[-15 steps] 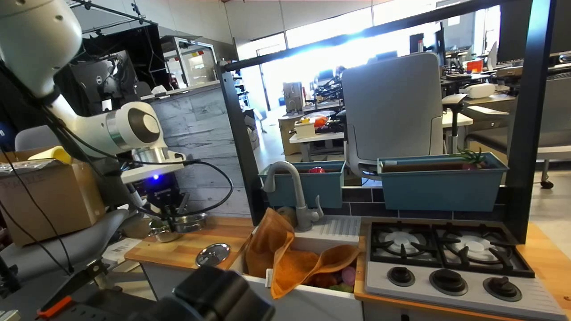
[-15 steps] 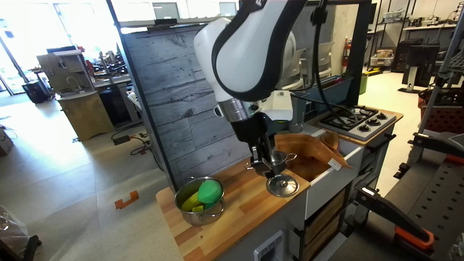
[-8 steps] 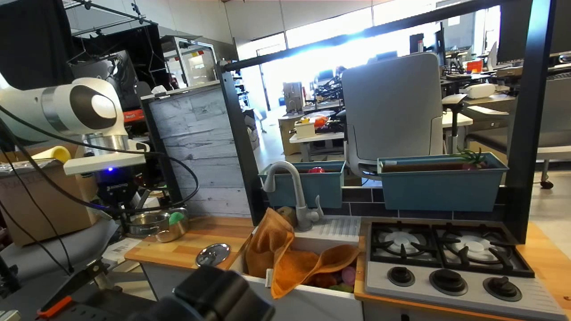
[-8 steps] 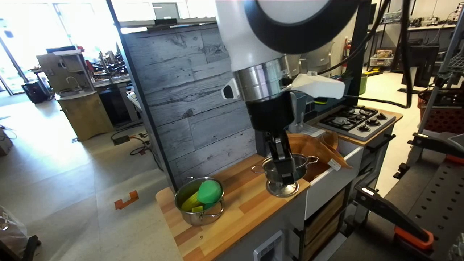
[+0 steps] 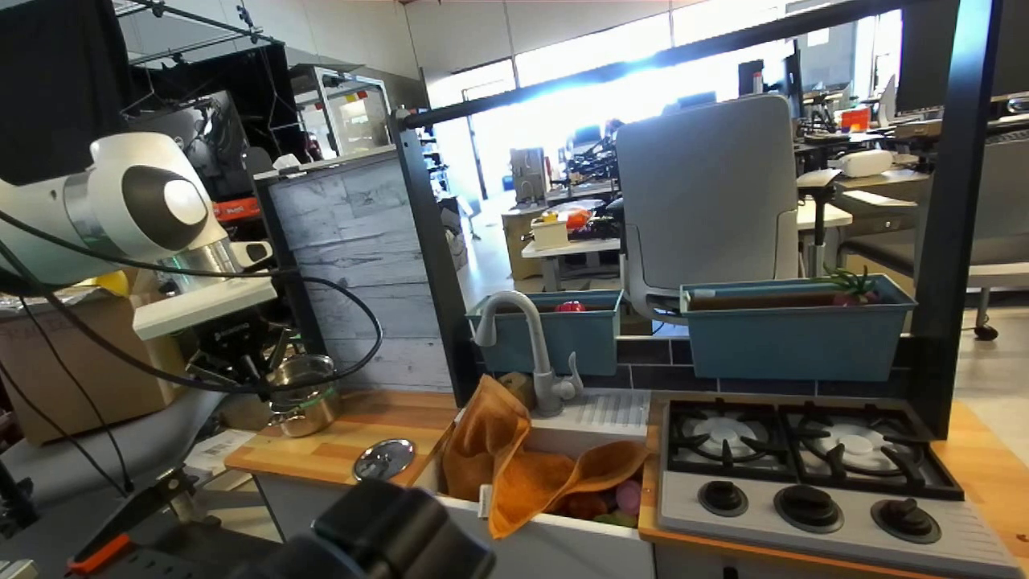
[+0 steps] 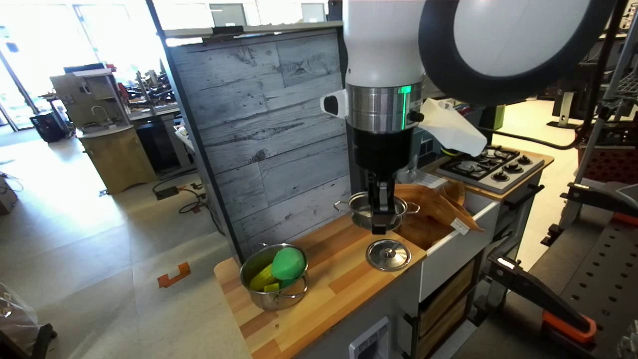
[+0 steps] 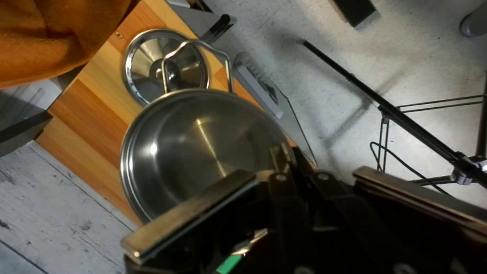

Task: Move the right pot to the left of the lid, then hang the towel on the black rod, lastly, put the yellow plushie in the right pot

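My gripper (image 6: pixel 379 225) is shut on the wall of the right pot (image 6: pixel 360 213), one finger inside it. The steel pot, empty inside in the wrist view (image 7: pixel 205 144), hangs above the counter. Its gripped rim is partly hidden by my fingers. On the wood below lies the steel lid (image 6: pixel 389 255), partly covered by a pot handle in the wrist view. The orange-brown towel (image 5: pixel 514 482) is draped in the sink. High over the sink runs the black rod (image 5: pixel 482 102). The yellow plushie (image 6: pixel 261 278), shaped like corn, lies inside another pot (image 6: pixel 275 300) beside a green item.
A grey wood panel (image 6: pixel 259 164) borders the counter (image 6: pixel 319 319) on its far side. The faucet (image 5: pixel 534 346), two teal planters (image 5: pixel 796 338) and the stove (image 5: pixel 812 474) stand around the sink. Other soft items show under the towel.
The arm has swung with the right pot, which now appears higher in both exterior views. In an exterior view the lid, partly covered half a second ago, shows whole. The gripper has stayed shut.
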